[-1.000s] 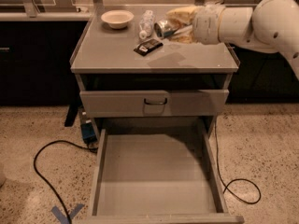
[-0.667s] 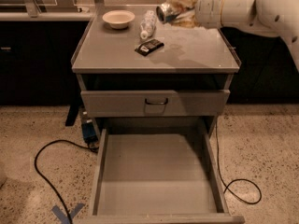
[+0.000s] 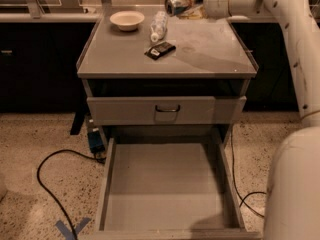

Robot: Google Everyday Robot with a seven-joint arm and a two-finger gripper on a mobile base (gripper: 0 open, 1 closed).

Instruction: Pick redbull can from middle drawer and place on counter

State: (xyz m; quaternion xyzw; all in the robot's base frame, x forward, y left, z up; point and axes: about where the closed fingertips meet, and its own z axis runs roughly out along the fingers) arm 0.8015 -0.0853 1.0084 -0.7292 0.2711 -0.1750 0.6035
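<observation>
Above the back edge of the broad grey metal tabletop (image 3: 205,49), the pincer (image 3: 184,1) is clamped around the slim blue-and-silver redbull can (image 3: 175,5), held sideways in the air. Below, the wide grey metal middle drawer (image 3: 165,189) stands pulled out. A round white bowl (image 3: 127,20), a lying clear plastic bottle (image 3: 159,25) and a flat dark packet (image 3: 160,50) rest on the tabletop. A black cable (image 3: 47,184) crosses the speckled floor (image 3: 30,149).

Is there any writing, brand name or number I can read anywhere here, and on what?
None legible.
The redbull can, held in the gripper above the counter's back edge: markings blurred.
The dark packet on the counter: print too small.
The clear bottle: nothing legible.
</observation>
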